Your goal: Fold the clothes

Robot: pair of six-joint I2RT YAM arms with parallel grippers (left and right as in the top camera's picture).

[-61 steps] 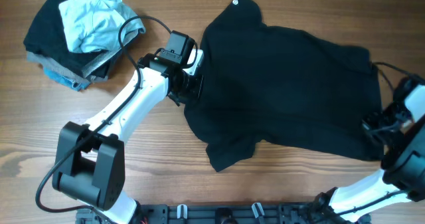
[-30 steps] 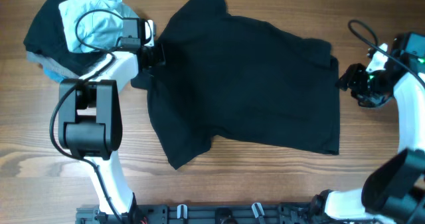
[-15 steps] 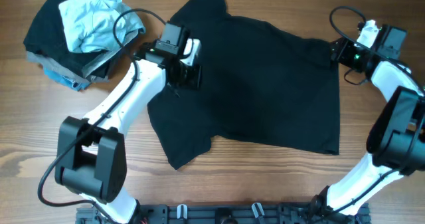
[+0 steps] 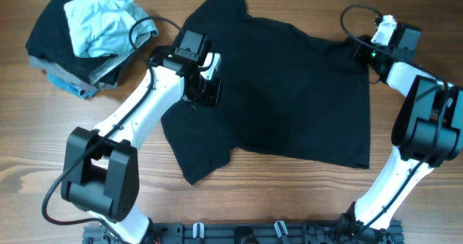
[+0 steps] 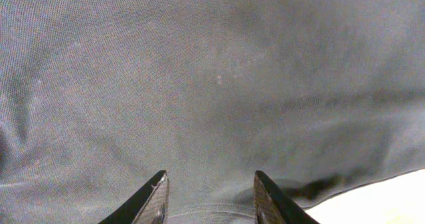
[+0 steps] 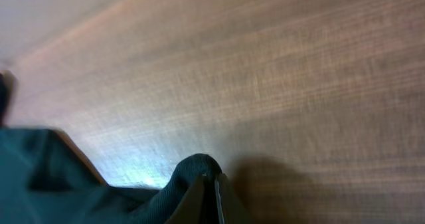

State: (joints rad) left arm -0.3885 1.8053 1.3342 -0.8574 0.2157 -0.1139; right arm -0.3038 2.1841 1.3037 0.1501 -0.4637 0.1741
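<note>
A black T-shirt (image 4: pixel 275 92) lies spread across the middle of the wooden table. My left gripper (image 4: pixel 207 85) is over the shirt's left part. In the left wrist view it (image 5: pixel 209 197) is open, fingertips (image 5: pixel 156 194) apart just above the dark cloth (image 5: pixel 212 84). My right gripper (image 4: pixel 364 54) is at the shirt's upper right corner. In the right wrist view it (image 6: pixel 214 194) is shut on a pinched fold of the black shirt (image 6: pixel 192 174), with bare wood beyond.
A pile of clothes (image 4: pixel 87 34) sits at the table's upper left: a light blue garment on dark and grey ones. Black cables run over both arms. A black rail (image 4: pixel 239 233) runs along the front edge.
The shirt was dragged left, then settled. My left gripper swung left to the pile and came back onto the shirt. My right gripper rose from the lower right to the shirt's upper right corner.
</note>
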